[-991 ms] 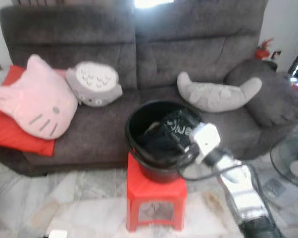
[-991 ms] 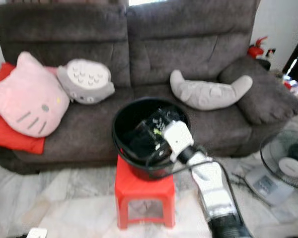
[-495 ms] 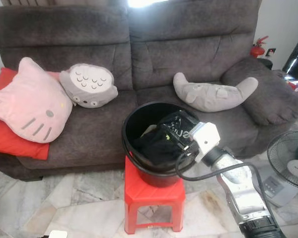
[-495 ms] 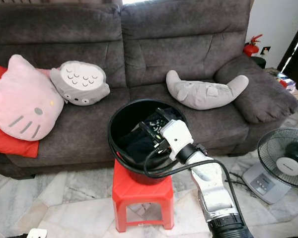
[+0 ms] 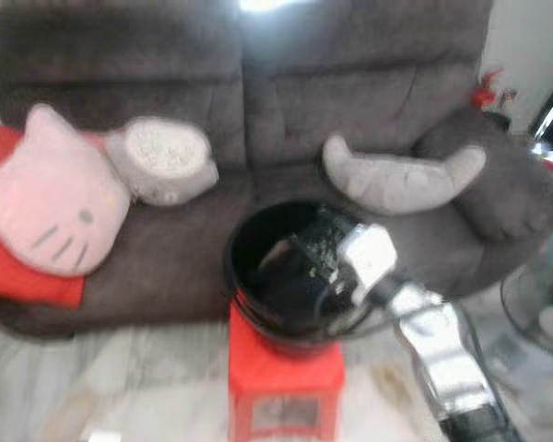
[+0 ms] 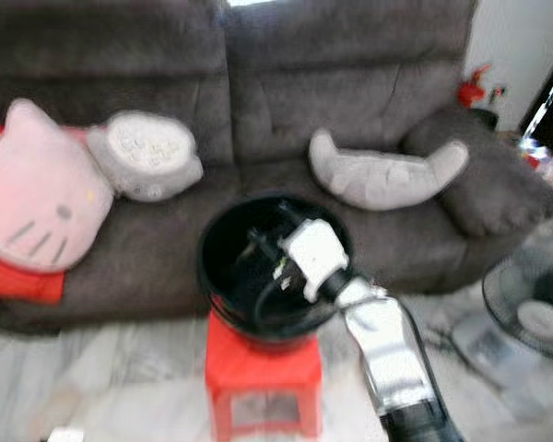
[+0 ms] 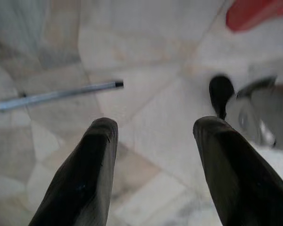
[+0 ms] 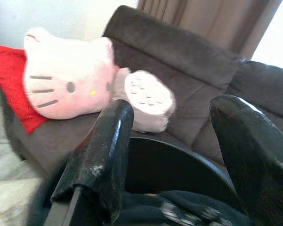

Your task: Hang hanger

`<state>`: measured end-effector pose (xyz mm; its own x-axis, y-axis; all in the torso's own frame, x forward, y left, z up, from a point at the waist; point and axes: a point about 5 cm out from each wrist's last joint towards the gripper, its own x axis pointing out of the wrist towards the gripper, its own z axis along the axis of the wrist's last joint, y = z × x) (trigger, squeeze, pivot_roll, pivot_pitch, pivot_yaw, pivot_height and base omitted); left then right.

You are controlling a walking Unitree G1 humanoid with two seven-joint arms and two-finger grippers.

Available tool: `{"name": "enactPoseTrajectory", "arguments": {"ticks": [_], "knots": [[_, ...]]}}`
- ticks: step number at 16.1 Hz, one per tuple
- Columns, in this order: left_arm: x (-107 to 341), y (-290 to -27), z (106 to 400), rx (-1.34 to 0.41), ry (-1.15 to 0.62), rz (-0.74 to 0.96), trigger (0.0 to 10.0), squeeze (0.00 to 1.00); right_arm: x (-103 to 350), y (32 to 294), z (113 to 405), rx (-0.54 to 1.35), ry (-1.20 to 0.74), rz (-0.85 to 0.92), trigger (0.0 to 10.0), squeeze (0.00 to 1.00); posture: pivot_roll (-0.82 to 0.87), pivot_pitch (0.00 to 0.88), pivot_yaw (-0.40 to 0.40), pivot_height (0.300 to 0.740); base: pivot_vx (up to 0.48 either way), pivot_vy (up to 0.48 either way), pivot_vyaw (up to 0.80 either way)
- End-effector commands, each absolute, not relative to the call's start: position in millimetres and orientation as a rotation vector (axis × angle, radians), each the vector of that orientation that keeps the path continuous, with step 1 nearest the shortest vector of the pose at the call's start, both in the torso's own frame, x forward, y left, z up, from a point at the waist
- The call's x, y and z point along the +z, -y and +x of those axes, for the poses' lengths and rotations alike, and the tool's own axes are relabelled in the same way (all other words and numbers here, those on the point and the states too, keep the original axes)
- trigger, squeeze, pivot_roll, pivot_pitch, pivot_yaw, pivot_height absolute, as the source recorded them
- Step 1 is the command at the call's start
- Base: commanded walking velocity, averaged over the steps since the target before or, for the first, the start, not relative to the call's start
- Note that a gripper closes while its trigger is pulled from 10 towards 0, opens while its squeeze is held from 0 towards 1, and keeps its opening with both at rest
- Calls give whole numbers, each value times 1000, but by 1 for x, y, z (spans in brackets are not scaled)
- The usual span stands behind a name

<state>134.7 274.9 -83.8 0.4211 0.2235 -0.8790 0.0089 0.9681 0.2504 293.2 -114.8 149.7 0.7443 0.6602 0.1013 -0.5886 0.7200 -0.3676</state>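
Observation:
A black bucket (image 5: 235, 267) stands on a red stool (image 5: 286, 378) in front of a dark grey sofa (image 5: 369, 83). My right gripper (image 5: 304, 253) reaches over the near rim into the bucket's mouth. In the right wrist view the right gripper (image 8: 174, 106) is open, its black fingers (image 8: 108, 146) spread wide above dark cloth (image 8: 146, 207) lying in the bucket. Nothing sits between the fingers. I cannot make out a hanger among the cloth. My left gripper (image 7: 156, 125) hangs idle and open over the marble floor.
On the sofa lie a pink cat cushion (image 5: 51, 203), a round grey cushion (image 5: 161, 161) and a grey crescent cushion (image 5: 401, 180). A floor fan (image 6: 535, 313) stands at the right. A thin grey rod (image 7: 56, 95) lies on the floor below the left gripper.
The head views have gone blurred and shifted a little, so the camera is moving. The right gripper stays at the bucket's mouth, still open.

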Motion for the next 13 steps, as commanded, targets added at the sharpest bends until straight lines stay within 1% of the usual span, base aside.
{"name": "enactPoseTrajectory", "arguments": {"ticks": [1,9,12,13], "knots": [[-87,-271,130,119,-1155,235,10000,0,148,117,290,706,210,-327,10000,0,-115,0,31,719,0,0,0],[-88,-270,129,109,-1160,237,10000,0,142,123,284,740,148,-360,10000,0,-121,0,29,719,0,0,0],[-88,-269,129,102,-1165,231,10000,0,133,135,282,770,36,-412,10000,0,-122,0,30,719,0,0,0],[-88,-269,129,102,-1165,231,10000,0,133,135,282,770,36,-412,10000,0,-122,0,30,719,0,0,0]]}}
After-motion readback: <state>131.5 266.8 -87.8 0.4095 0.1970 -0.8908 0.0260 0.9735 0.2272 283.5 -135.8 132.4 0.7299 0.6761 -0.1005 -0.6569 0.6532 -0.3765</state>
